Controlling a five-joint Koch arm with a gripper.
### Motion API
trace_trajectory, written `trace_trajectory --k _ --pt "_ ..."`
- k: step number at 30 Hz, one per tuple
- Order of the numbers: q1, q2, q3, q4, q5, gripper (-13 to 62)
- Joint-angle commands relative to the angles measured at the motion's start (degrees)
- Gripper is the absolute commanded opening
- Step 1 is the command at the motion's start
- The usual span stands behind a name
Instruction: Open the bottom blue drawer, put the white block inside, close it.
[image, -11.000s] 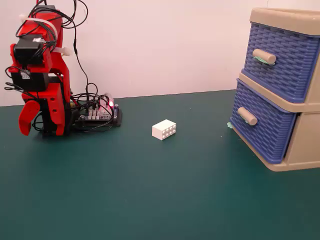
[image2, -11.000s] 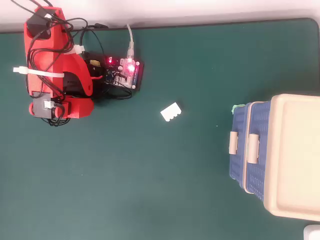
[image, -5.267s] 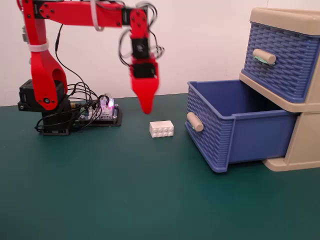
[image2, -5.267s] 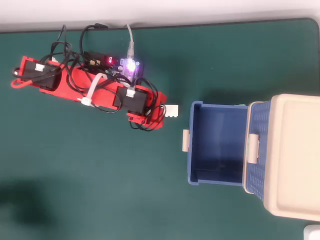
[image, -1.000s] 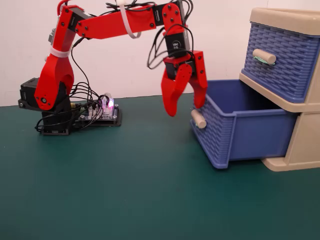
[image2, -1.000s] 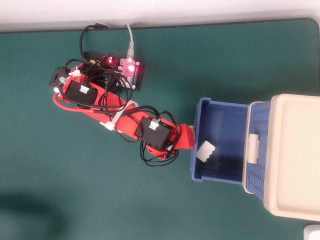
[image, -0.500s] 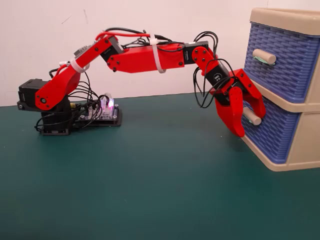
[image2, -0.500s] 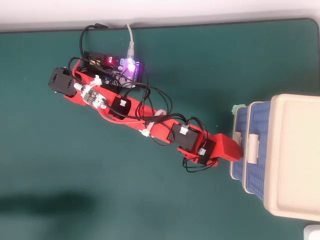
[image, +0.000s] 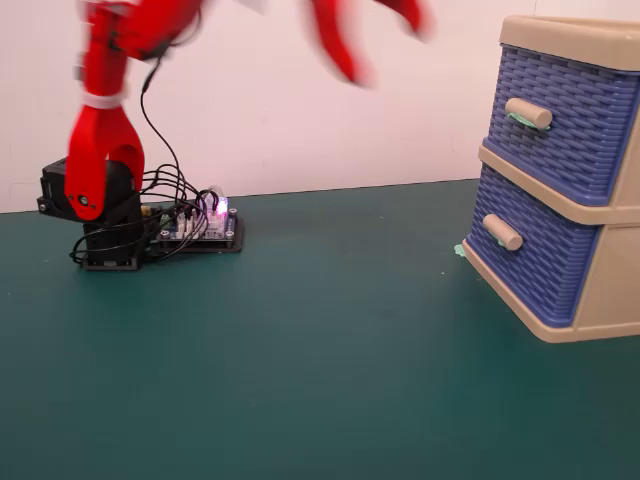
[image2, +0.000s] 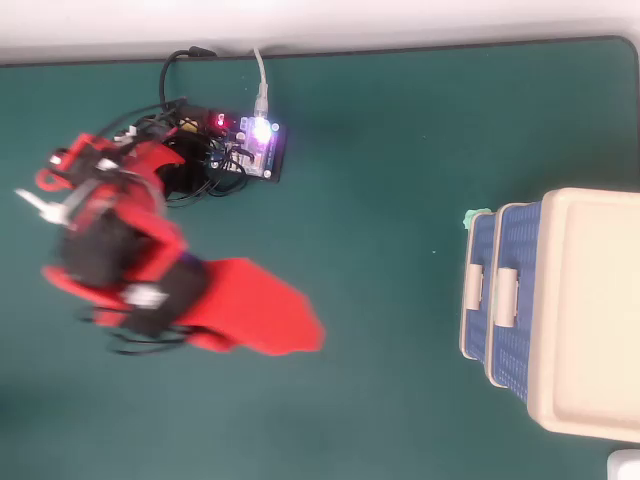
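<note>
The bottom blue drawer (image: 535, 262) sits pushed in flush with the beige cabinet (image: 610, 290) at the right of the fixed view, its beige handle (image: 502, 232) pointing left. In the overhead view the drawer (image2: 480, 325) is the leftmost blue front. My red gripper (image: 385, 50) is raised high near the top edge, motion-blurred, with its two jaws spread apart and nothing between them. It is far to the left of the cabinet. In the overhead view the gripper (image2: 290, 330) is a red blur over the mat. The white block does not show in either view.
The upper blue drawer (image: 560, 125) is also pushed in. The arm's base (image: 100, 220) and a lit circuit board (image: 205, 228) stand at the back left. A small green scrap (image: 462, 250) lies by the cabinet's foot. A pale object (image2: 626, 466) shows at the overhead corner.
</note>
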Motion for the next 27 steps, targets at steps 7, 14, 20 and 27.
trace_trajectory --k 7,14,20,27 --pt "27.51 16.35 28.74 6.24 -30.85 33.9" --pt "51.59 17.40 67.94 3.60 -51.15 33.8" --pt "54.23 28.04 98.53 -11.60 -50.98 33.8" --pt "53.96 48.34 123.93 -16.87 -51.33 34.4"
